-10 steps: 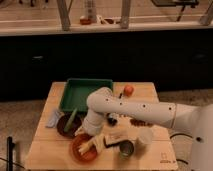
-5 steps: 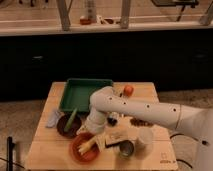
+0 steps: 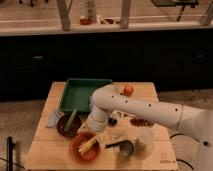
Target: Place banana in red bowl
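dark bowl (image 3: 66, 126) far left, green veg in it | red bowl (image 3: 84, 146) near-left, banana (image 3: 86, 145) lying inside | gripper (image 3: 100, 138) right beside the bowl rim, grip unclear tbh | looks like drop-off; next: back off

Legible text, labels, brands, numbers: none that I can read. The only candidate is a small dark mark (image 3: 165, 161) at the near right corner of the counter (image 3: 150, 92), and its characters cannot be made out. My tool (image 3: 98, 138) sits low over the red bowl (image 3: 75, 150), next to the banana (image 3: 87, 145); none of these carries readable lettering.
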You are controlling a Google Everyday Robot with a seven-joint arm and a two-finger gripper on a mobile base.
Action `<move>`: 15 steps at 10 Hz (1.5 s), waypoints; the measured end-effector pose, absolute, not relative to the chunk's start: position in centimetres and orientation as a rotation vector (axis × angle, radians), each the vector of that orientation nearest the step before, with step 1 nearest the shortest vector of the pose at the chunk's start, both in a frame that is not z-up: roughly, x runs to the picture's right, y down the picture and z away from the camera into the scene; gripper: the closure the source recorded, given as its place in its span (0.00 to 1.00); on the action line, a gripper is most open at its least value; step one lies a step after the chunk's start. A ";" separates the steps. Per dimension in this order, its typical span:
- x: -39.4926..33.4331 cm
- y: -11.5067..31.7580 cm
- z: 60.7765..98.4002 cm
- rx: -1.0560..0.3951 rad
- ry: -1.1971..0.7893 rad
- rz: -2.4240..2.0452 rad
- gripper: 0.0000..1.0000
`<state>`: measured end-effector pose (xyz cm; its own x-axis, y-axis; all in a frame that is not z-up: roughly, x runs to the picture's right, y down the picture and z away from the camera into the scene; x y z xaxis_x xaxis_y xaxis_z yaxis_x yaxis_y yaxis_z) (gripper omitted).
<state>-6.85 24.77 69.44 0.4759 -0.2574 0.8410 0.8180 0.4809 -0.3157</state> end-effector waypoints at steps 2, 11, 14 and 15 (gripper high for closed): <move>-6.4 24.3 69.5 -0.807 -0.820 -0.753 0.20; -5.7 23.6 69.7 -0.804 -0.826 -0.766 0.20; -5.8 23.6 69.7 -0.804 -0.827 -0.766 0.20; -5.8 23.6 69.7 -0.804 -0.827 -0.767 0.20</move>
<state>-5.77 23.59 69.69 0.4598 -0.2616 0.8486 0.8265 0.4756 -0.3012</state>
